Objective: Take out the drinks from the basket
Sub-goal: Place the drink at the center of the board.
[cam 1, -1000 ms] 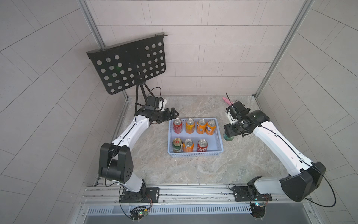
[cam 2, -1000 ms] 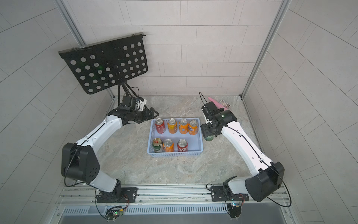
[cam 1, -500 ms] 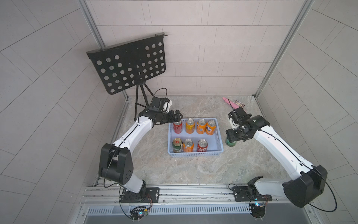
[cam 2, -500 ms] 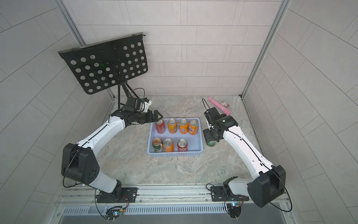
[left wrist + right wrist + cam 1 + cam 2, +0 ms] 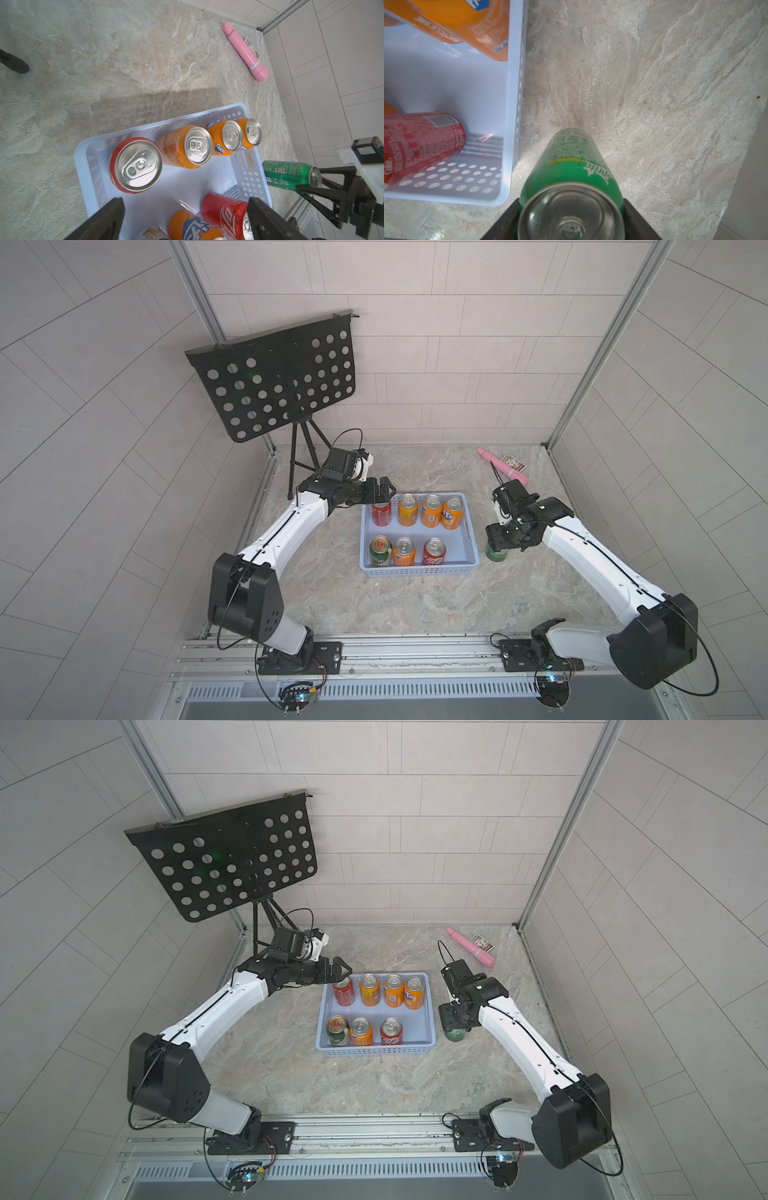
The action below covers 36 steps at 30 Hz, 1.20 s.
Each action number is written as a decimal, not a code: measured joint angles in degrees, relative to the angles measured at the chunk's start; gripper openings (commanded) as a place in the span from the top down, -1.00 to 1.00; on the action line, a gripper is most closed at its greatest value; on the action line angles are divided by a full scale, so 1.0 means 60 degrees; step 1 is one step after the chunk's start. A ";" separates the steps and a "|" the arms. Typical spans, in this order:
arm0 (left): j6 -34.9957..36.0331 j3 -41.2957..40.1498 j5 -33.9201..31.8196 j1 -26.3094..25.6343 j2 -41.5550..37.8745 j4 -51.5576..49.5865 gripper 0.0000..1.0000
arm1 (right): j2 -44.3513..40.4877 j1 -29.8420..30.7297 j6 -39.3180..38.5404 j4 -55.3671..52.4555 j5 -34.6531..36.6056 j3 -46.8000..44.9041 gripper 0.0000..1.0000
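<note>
basket [image 5: 415, 571]: light blue, rows of small holes
back red can [image 5: 381, 515]: red, silver top
back orange cans [image 5: 431, 512]: orange, silver tops
front cans [image 5: 404, 553]: green with red-gold label, orange, red
green can [image 5: 571, 166]: green, white lettering
tabletop [image 5: 415, 610]: beige-grey marbling
stick [image 5: 503, 465]: pink
music stand [image 5: 282, 381]: black, round holes

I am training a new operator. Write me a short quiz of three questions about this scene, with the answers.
1. Multiple choice: what does the right gripper hold? A) a red can B) a green can C) an orange can
2. True or false: the left gripper is open and holds nothing.
3. Count: how many cans stand inside the basket?

Key: 1. B; the green can is outside the basket. 2. True. 3. Seven.
</note>
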 measured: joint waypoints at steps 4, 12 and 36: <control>0.0036 0.0000 -0.0066 -0.0025 -0.0066 -0.0004 -1.00 | 0.0025 -0.0087 0.0076 0.0237 -0.0029 -0.0153 0.68; 0.0102 0.0000 -0.0102 -0.0062 -0.0066 -0.0022 -1.00 | 0.0503 -0.0375 0.0175 0.0667 -0.0076 -0.0018 0.68; 0.0142 0.0000 -0.0127 -0.0062 -0.0066 -0.0029 -1.00 | 0.4062 -0.1523 0.0095 0.1486 -0.0550 0.2772 0.74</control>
